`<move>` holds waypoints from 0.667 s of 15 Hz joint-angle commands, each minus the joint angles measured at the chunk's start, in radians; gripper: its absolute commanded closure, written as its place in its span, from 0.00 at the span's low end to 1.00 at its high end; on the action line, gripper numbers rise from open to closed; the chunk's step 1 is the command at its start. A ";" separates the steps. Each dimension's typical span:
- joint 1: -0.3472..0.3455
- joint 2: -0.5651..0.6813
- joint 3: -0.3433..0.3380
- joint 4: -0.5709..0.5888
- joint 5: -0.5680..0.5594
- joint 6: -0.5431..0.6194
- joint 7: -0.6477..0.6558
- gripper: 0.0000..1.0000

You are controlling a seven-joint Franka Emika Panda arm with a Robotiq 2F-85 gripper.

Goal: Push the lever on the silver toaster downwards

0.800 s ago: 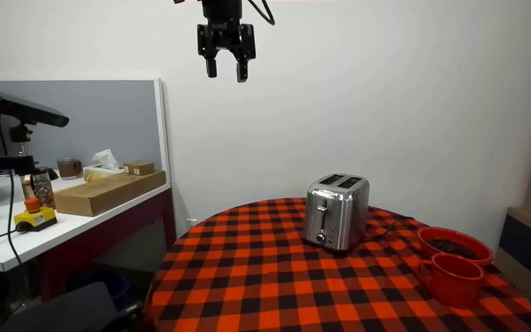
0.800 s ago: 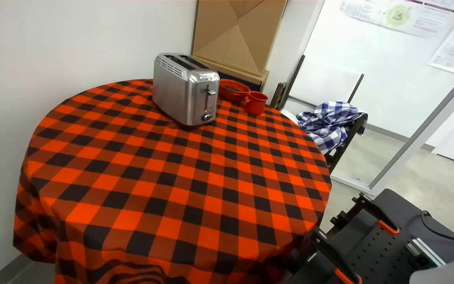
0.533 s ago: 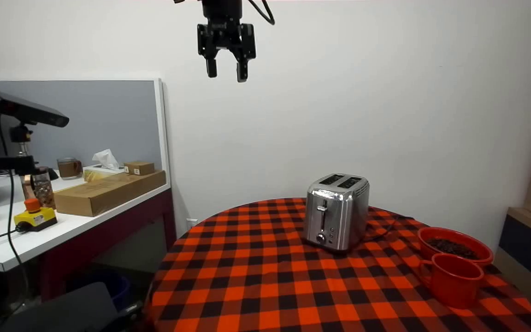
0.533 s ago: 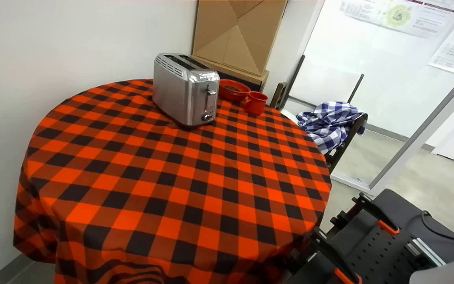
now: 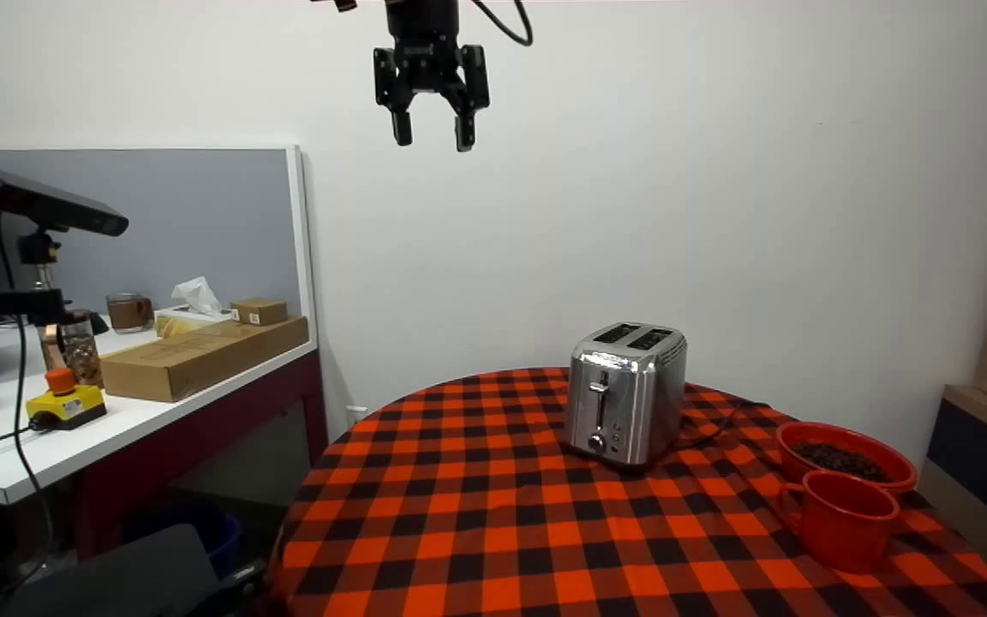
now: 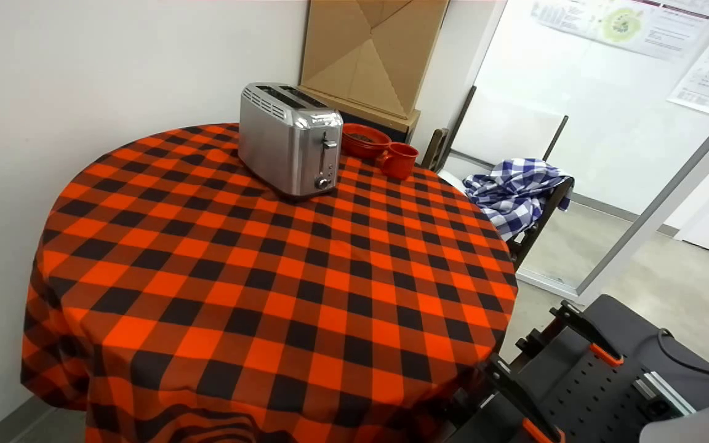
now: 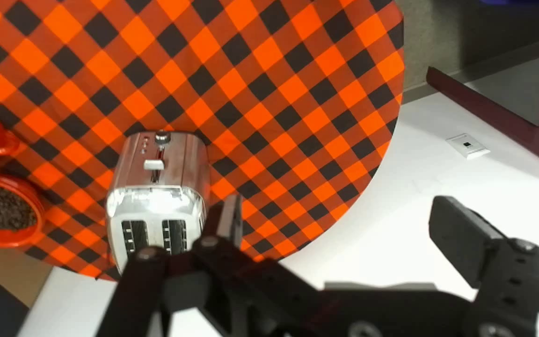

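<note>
Fingers (image 5: 464, 133) spread, just shifted slightly sideways toward the toaster (image 5: 626, 396); lever (image 5: 599, 388) sits high (untouched), so I'm probably only starting.

Silver metal two-slot toaster (image 6: 287, 141) upright on far side of red-and-black checked tablecloth (image 6: 305, 264); small silver lever (image 6: 330, 144) high on its end face.
Small round chrome knob (image 6: 322, 183) below lever, that end facing right and near. Red round bowl (image 6: 367, 149) with brown contents (image 6: 360, 138) just right of toaster, partly hidden by it; red handled mug (image 6: 400, 162) right of bowl, slightly nearer, can't tell if touching. Tall brown cardboard panel (image 6: 370, 58) far behind. Far right: blue-and-white checked cloth (image 6: 514, 191) bundled on dark-framed chair (image 6: 548, 215). Near right: flat black perforated plate (image 6: 582, 384) flanked by two black clamps (image 6: 524, 394) with orange ends.
</note>
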State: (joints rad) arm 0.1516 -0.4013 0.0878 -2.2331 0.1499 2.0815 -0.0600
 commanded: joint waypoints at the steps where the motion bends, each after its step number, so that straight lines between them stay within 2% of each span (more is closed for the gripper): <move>1: -0.001 0.201 -0.025 0.165 -0.026 0.068 -0.152 0.00; 5: -0.027 0.430 -0.028 0.339 -0.055 0.101 -0.237 0.00; 10: -0.055 0.661 -0.019 0.505 -0.120 0.097 -0.207 0.00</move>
State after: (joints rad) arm 0.1108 0.1297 0.0601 -1.8549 0.0694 2.1955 -0.2797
